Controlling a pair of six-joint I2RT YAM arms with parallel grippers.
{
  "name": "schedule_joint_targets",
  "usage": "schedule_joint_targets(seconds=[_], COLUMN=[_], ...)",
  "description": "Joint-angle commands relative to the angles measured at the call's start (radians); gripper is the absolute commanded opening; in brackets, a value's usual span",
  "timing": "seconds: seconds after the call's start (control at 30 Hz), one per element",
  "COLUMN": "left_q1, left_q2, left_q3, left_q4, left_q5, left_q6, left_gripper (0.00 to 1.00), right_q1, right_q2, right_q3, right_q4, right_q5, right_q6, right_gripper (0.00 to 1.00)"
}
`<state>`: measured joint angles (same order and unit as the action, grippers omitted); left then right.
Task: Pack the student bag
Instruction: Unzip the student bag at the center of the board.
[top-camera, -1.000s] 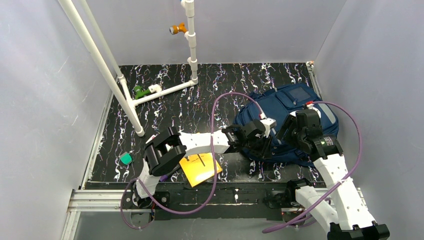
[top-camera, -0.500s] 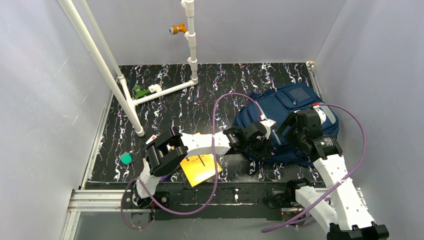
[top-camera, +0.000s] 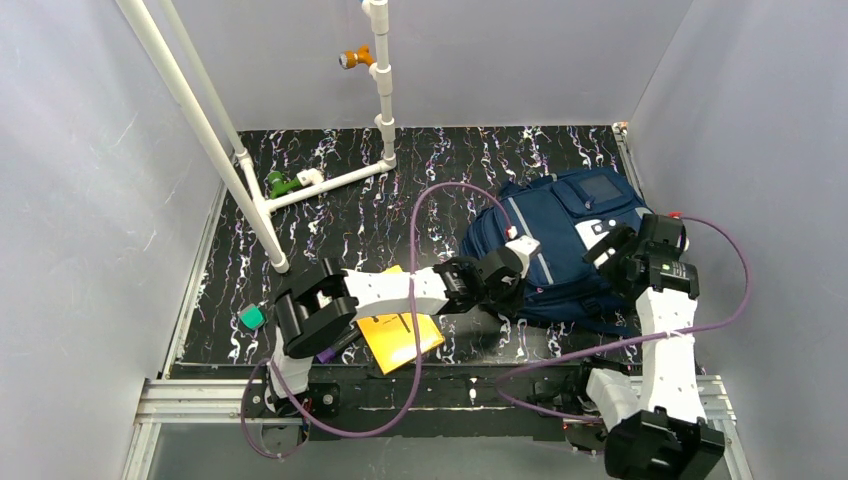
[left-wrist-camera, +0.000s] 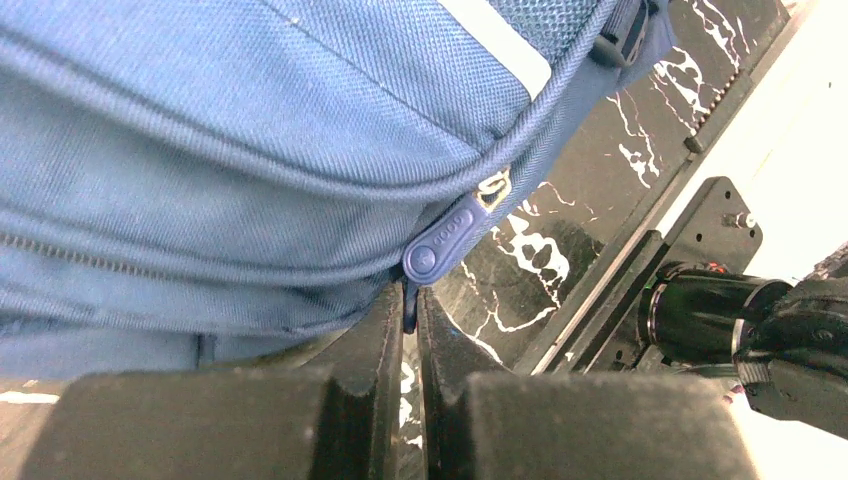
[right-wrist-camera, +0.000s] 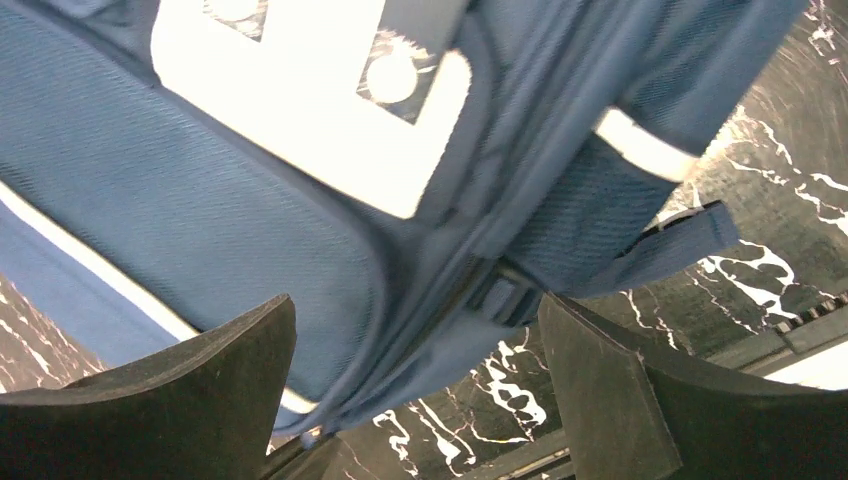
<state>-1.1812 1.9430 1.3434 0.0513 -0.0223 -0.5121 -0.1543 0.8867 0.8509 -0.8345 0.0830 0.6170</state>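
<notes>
Left pincer (left-wrist-camera: 410, 335), arm outstretched, pinches a zip pull (left-wrist-camera: 446, 238) on the student bag (top-camera: 565, 240); right pincer (right-wrist-camera: 416, 320) spread

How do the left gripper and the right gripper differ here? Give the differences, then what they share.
The left gripper has its jaws almost together, pinching the zip pull; the right gripper has its jaws wide apart and holds nothing. The left gripper is at the near left edge of the student bag; the right gripper hangs over its right side, near the white patch. Both are black and face the bag.
</notes>
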Motion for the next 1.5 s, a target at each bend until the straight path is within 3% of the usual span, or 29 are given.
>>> schedule_joint_targets(seconds=[0.0,0.2,0.37,0.53,0.67,0.8,0.93,1.0,1.07,1.23,1.33,1.47], left_q1=[0.014,0.012,0.015,0.038,0.04,0.043,0.058,0.07,0.078,0.081,0.081,0.081], left_q2=[-0.151,-0.237,-0.294,-0.302,-0.283,-0.263,-0.252,-0.239,-0.225,-0.213,-0.225,-0.238], left_q3=[-0.05,-0.114,-0.196,-0.227,-0.199,-0.163,-0.124,-0.096,-0.073,-0.036,-0.031,-0.037], left_q4=[-0.043,-0.096,-0.133,-0.13,-0.097,-0.035,-0.008,-0.006,-0.006,-0.015,-0.024,-0.026], left_q5=[-0.13,-0.128,-0.237,-0.231,-0.128,-0.029,0.018,0.064,0.1,0.165,0.183,0.198], left_q6=[-0.001,-0.042,-0.066,-0.062,-0.072,-0.093,-0.089,-0.091,-0.092,-0.089,-0.093,-0.104], left_gripper=[0.0,0.0,0.0,0.0,0.0,0.0,0.0,0.0,0.0,0.0,0.0,0.0], right_q1=[-0.118,-0.165,-0.15,0.029,0.223,0.249,0.24,0.208,0.167,0.168,0.175,0.181], right_q2=[0.024,0.078,0.247,0.466,0.695,0.821,0.751,0.641,0.504,0.229,0.151,0.116], right_q3=[-0.066,-0.142,-0.132,-0.035,0.195,0.401,0.465,0.386,0.261,-0.094,-0.188,-0.253], right_q4=[0.033,0.256,0.451,0.674,0.652,0.45,0.211,0.2,0.248,0.533,0.603,0.688], right_q5=[-0.174,-0.274,-0.337,-0.33,-0.324,-0.226,0.0,-0.089,-0.272,-0.63,-0.666,-0.667], right_q6=[-0.063,-0.03,-0.071,-0.15,-0.227,-0.263,-0.267,-0.235,-0.176,0.097,0.158,0.237], right_gripper=[0.98,0.98,0.95,0.94,0.94,0.94,0.98,0.98,0.98,0.95,0.92,0.81])
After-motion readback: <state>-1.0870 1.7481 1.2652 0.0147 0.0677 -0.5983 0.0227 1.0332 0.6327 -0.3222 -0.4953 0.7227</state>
